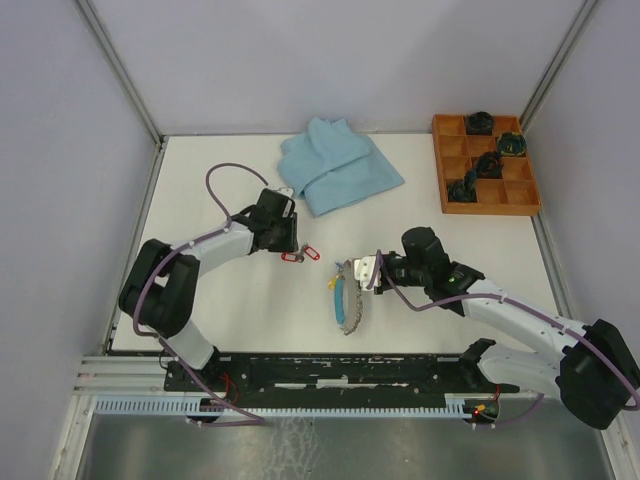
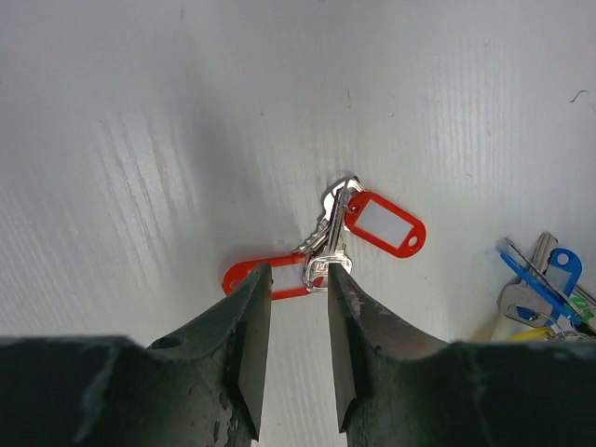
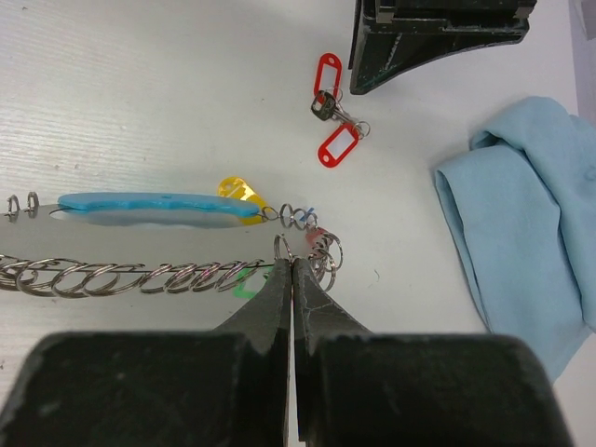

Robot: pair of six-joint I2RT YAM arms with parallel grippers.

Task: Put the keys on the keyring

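Observation:
Two silver keys (image 2: pixel 332 240) with red tags lie together on the white table, just ahead of my left gripper (image 2: pixel 298 277). Its jaws stand open, and the right fingertip (image 2: pixel 341 279) is at the head of one key. From above, these keys (image 1: pixel 301 255) lie just past the left gripper (image 1: pixel 289 246). The keyring (image 3: pixel 140 277), a coiled grey loop with a light-blue segment (image 3: pixel 158 207), is held up above mid-table. My right gripper (image 3: pixel 292 264) is shut on its thin wire. Further keys (image 2: pixel 545 284) with blue, green and yellow tags hang at the keyring (image 1: pixel 347 300).
A folded light-blue cloth (image 1: pixel 337 165) lies at the back centre. An orange compartment tray (image 1: pixel 521 192) holding dark objects stands at the back right. Grey walls enclose the table on three sides. The left gripper (image 3: pixel 438 37) shows at the top of the right wrist view.

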